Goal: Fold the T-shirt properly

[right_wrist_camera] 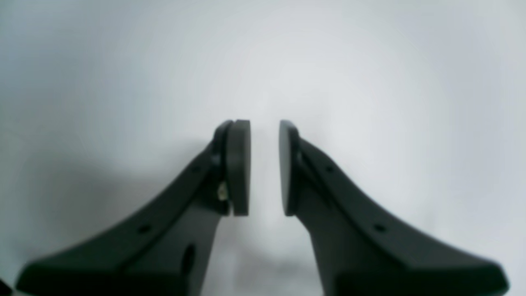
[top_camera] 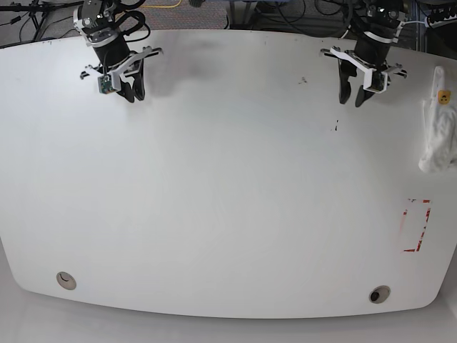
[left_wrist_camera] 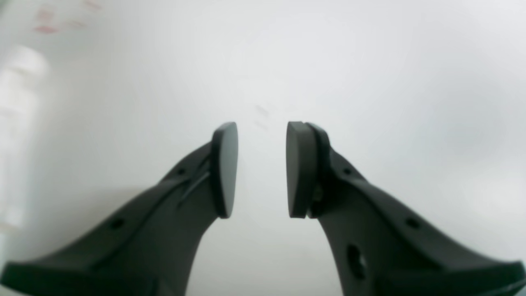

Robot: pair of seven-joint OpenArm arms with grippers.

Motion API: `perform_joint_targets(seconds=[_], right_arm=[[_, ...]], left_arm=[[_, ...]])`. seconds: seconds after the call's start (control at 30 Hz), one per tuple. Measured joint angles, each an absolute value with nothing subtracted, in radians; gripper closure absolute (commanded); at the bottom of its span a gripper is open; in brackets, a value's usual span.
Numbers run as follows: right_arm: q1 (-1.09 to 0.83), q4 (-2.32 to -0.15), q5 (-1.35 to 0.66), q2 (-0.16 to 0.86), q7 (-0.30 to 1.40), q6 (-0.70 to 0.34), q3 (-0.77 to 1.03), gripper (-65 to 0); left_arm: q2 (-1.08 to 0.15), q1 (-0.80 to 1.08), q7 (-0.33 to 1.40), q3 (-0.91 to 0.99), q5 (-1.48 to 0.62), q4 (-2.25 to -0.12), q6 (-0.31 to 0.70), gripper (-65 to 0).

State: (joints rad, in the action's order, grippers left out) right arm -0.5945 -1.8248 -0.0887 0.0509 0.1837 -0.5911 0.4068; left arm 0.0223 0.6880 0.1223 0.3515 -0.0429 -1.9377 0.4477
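Both grippers hang released and empty over the white surface (top_camera: 228, 186). The T-shirt (top_camera: 438, 139) lies folded just outboard of the left gripper (top_camera: 354, 95), well apart from the right gripper (top_camera: 127, 91). Best to leave it as it is.

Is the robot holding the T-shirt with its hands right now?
No. The left gripper and right gripper are open and empty; the T-shirt lies folded at the table edge.
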Motion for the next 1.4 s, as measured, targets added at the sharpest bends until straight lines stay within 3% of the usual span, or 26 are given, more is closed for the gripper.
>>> perform_joint_targets(seconds=[0.33,0.5,0.8,1.13,1.4], right_arm=[[-0.805,-1.842,-0.119,0.043,0.179,-0.594,0.402,-9.0],[-0.924,-1.890,-0.147,0.005,0.186,-0.591,0.408,-5.2],[-1.090,-1.910,-0.162,-0.076,0.169,-0.599,0.398,-5.2],[-1.110,-1.710,-0.112,-0.083,0.163,-0.595,0.338,-5.2],[-0.971,-1.468,-0.012,-0.081,0.174,-0.590,0.346,-5.2]], left_arm=[[0.038,0.950,0.115,0.286,-0.045,-1.939,0.440,-17.2],[0.049,1.073,0.114,0.285,-0.046,-1.940,0.442,-17.2],[0.040,1.203,0.111,0.293,-0.045,-1.918,0.434,-17.4],[-0.031,1.090,0.115,0.282,-0.050,-1.662,0.429,-17.2],[-0.077,0.908,0.103,0.272,-0.050,-1.383,0.444,-17.2]])
